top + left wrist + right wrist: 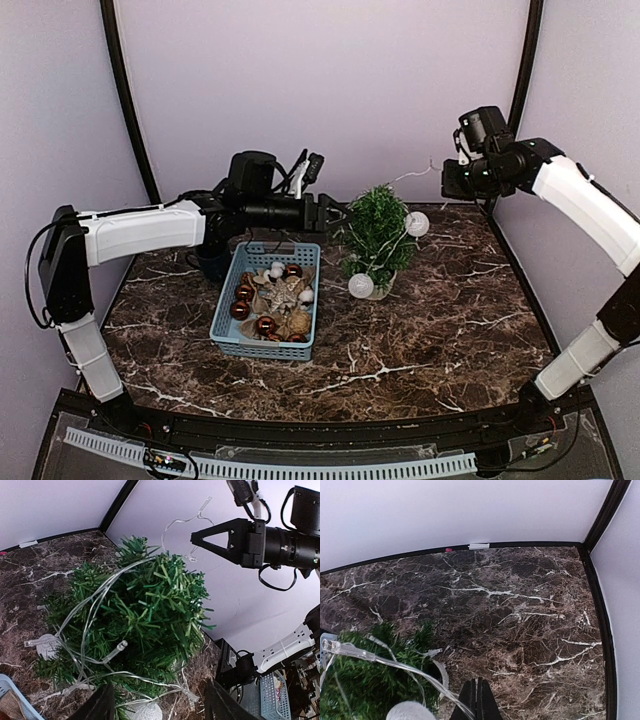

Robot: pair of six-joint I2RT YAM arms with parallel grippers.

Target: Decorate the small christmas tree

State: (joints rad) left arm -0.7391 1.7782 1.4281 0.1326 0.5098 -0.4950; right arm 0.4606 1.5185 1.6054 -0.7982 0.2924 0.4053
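Standing upright near the back of the dark marble tabletop (450, 330), just right of the blue basket (262, 350), the small christmas tree (378, 235) has its long axis vertical, tip up and base down on the stone. A clear light string (355, 651) is draped in loops over its branches, with two white balls (417, 223) hanging against the foliage. The right gripper (477, 702) is raised off to the tree's right, its jaws clenched on the free end of that string, as far as I can make out from the strand running into them. Held high like that, I'd say it is lifting the slack clear so it can be laid over the top. The left gripper (335, 213) hovers just beside the upper branches from the left, jaws released and wide, holding nothing. My guess is it is placed there to steady the tree or tuck in a loop. Brown ornaments (265, 305) lie in the basket.
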